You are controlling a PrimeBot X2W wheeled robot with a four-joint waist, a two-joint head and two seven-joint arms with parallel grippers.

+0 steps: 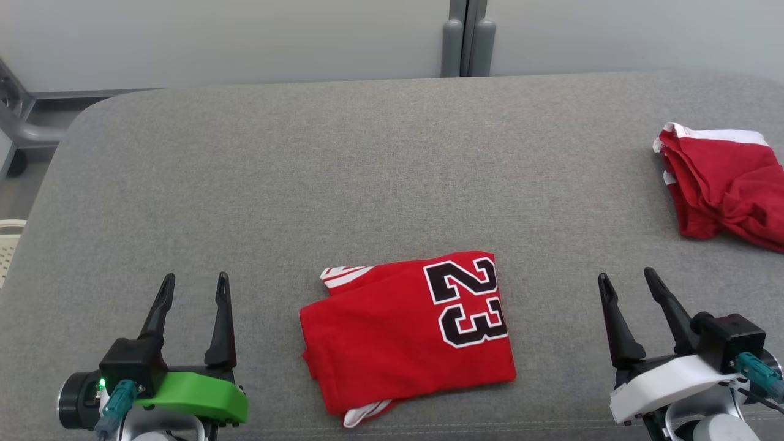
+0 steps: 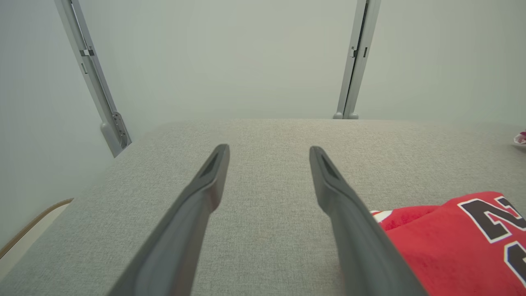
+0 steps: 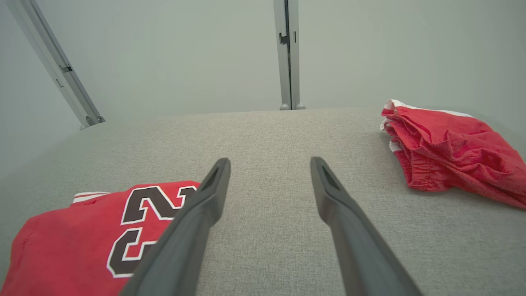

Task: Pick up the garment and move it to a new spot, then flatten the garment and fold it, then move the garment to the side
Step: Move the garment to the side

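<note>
A red garment (image 1: 404,331) with a black "23" lies folded in a rough rectangle near the front edge of the grey padded table (image 1: 367,171). It also shows in the left wrist view (image 2: 452,242) and the right wrist view (image 3: 82,238). My left gripper (image 1: 196,278) stands open to the left of it, clear of the cloth, with nothing between its fingers (image 2: 269,149). To the garment's right is my right gripper (image 1: 627,274), also open and empty (image 3: 270,160). Both hover low over bare table.
A second red garment with white trim (image 1: 729,184) lies crumpled at the table's far right edge (image 3: 448,152). Grey wall panels with a vertical post (image 1: 467,37) stand behind the table. The table's rounded left corner drops to the floor.
</note>
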